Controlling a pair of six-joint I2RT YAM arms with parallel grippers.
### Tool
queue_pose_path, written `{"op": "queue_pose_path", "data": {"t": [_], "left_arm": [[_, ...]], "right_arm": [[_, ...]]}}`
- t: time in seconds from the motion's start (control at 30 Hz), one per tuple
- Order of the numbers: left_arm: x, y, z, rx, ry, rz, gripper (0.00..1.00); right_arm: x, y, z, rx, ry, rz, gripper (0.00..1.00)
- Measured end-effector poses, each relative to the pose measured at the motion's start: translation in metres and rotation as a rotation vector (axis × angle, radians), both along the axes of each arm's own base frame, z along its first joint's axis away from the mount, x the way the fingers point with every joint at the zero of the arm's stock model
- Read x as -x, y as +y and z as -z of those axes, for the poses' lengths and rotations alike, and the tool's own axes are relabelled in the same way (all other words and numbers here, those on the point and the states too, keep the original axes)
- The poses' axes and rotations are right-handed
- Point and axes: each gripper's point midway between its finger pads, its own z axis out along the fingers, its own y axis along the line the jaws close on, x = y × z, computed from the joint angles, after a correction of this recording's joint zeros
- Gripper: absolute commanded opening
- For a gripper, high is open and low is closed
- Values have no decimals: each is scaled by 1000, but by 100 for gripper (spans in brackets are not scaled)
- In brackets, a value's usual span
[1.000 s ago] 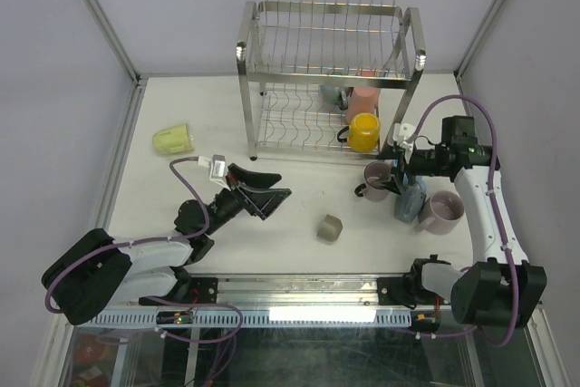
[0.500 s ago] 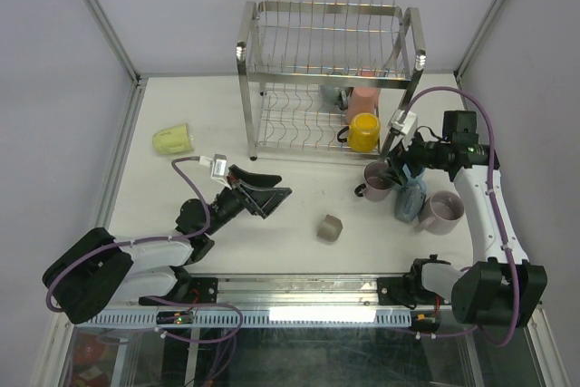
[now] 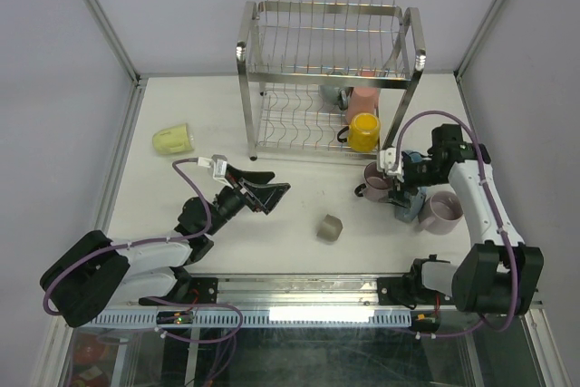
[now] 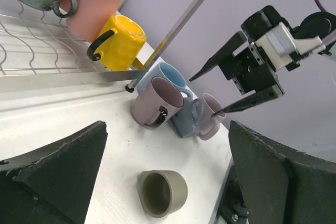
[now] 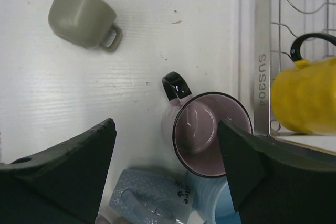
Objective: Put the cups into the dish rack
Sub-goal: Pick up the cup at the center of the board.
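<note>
Mauve mug (image 5: 210, 135) looked hard, brittle, slick: best pinched by its rim wall | right fingers (image 5: 68, 171) gaped above it | left fingers (image 4: 52, 171) gaped too

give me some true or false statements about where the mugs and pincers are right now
1. The yellow ceramic mug sits on the lower tier of the shiny steel wire dish rack. True.
2. The pale green ceramic mug stands upright inside the rack. False: it lies on its side on the table, well left of the rack.
3. The right pincer is open, with the mauve black-handled mug below it. True.
4. The left pincer grips the small grey-beige cup. False: it is open and empty, and the cup sits apart on the table.
</note>
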Motion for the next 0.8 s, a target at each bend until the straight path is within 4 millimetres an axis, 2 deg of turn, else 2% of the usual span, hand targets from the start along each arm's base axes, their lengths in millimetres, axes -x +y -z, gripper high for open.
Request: {"op": "queue_pose_path", "data": {"t": [0.17,0.37,0.6,0.8], "left_arm": [[-4,0,0,-20,-22,-17,96],[-8,-3,4,-24,-20,-18,96],[-9,-5,3,-1,-17,-13,95],[-9,-6,2,17,-14,-9,95]], "right_arm": [[4,1,13,33,-76,-154,81],[3,-3,19,71,-120,-211,76],[-4,-16,45,156,-64,-223,65],[-9,-26,66,211,-6,-232,62]]}}
